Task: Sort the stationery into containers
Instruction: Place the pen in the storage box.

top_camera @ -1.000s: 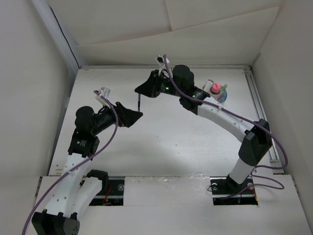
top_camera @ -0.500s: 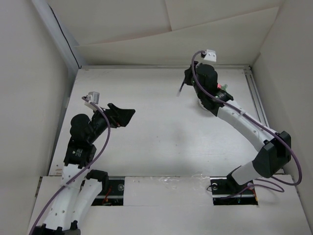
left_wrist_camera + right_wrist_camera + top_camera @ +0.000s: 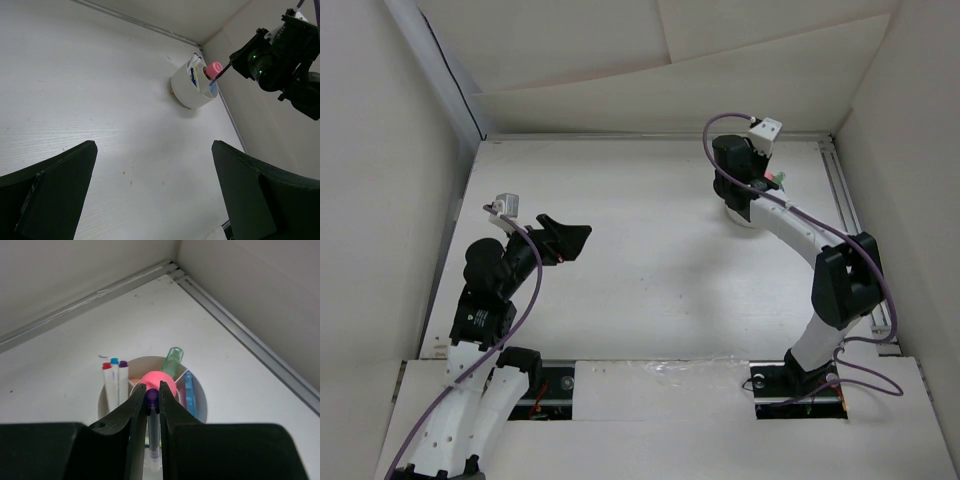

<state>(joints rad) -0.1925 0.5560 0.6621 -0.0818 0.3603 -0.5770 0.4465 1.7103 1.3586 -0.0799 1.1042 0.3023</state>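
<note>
The right pincer [image 3: 151, 390] hides the near side of the cup [image 3: 105, 392] and whatever lies there.

There is one white cup [image 3: 186, 93], three white capped pens [image 3: 114, 382], one purple-topped pen [image 3: 152, 396], one green marker [image 3: 173, 360], one blue marker [image 3: 190, 390] and one pink rounded piece [image 3: 151, 377].

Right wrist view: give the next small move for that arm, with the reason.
Probably nudge the right end effector sideways before lowering. It is shut on a purple-tipped pen whose tip lines up with the pink rounded piece in the white divided cup, so a straight descent might hit it.
</note>
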